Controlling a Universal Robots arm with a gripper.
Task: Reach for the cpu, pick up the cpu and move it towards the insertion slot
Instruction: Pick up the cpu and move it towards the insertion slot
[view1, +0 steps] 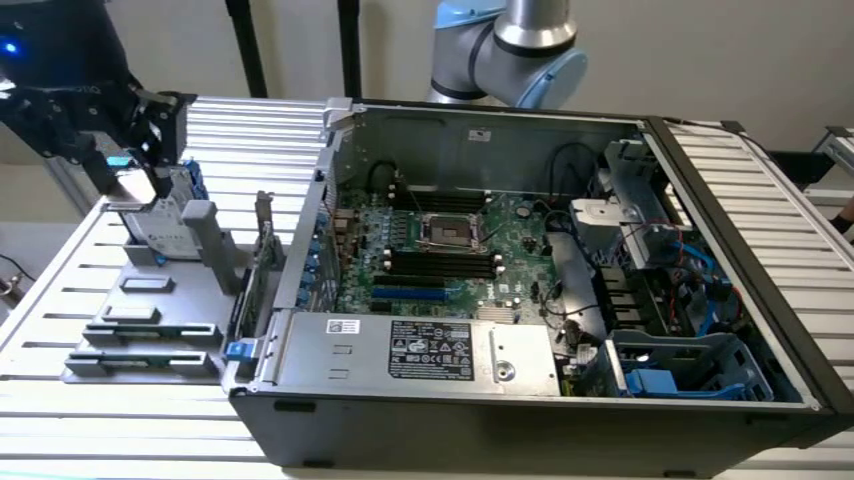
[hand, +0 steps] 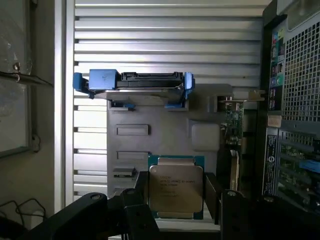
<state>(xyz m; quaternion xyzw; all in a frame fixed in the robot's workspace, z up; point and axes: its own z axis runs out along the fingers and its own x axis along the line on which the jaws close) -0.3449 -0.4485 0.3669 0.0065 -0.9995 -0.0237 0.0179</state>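
I am getting soft, even light across the exterior view: the slatted surface (view1: 134, 440) is shining pale, almost white, while the inside of the computer case (view1: 441, 140) is lying in mild shadow. In the wrist view the slats are glaring bright, the hand (hand: 176, 210) is showing as a near-black silhouette, and the cpu (hand: 176, 187) is catching a dull sheen.

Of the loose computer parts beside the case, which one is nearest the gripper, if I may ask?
The cpu, the small square silver chip right at the gripper; the blue-bracketed hard drive and the green card sit farther off.
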